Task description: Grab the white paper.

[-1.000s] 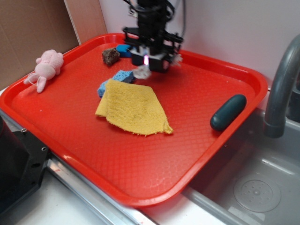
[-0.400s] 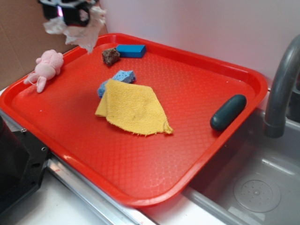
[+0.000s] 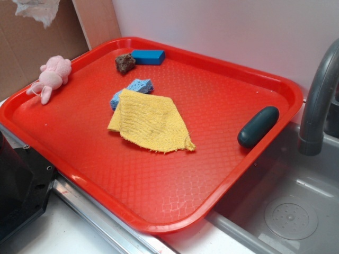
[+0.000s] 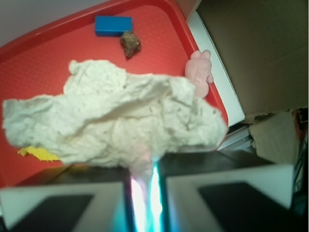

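Note:
The white paper (image 4: 116,121) is a wrinkly wad with ragged edges, pinched between my gripper's (image 4: 145,181) two nearly closed jaws in the wrist view and hanging high above the red tray (image 4: 43,58). In the exterior view only the paper's lower part (image 3: 36,9) shows, at the top left corner above the cardboard; the gripper itself is out of that frame.
On the tray (image 3: 222,159) lie a yellow cloth (image 3: 151,121) over a blue sponge (image 3: 139,85), a brown lump (image 3: 125,63), a blue block (image 3: 148,56), a dark oblong object (image 3: 258,126) and a pink plush toy (image 3: 50,76). A grey faucet (image 3: 318,100) and sink stand at the right.
The gripper has lifted the white paper off the tray near the blue sponge and carried it up and to the left, out of the exterior frame's top left corner.

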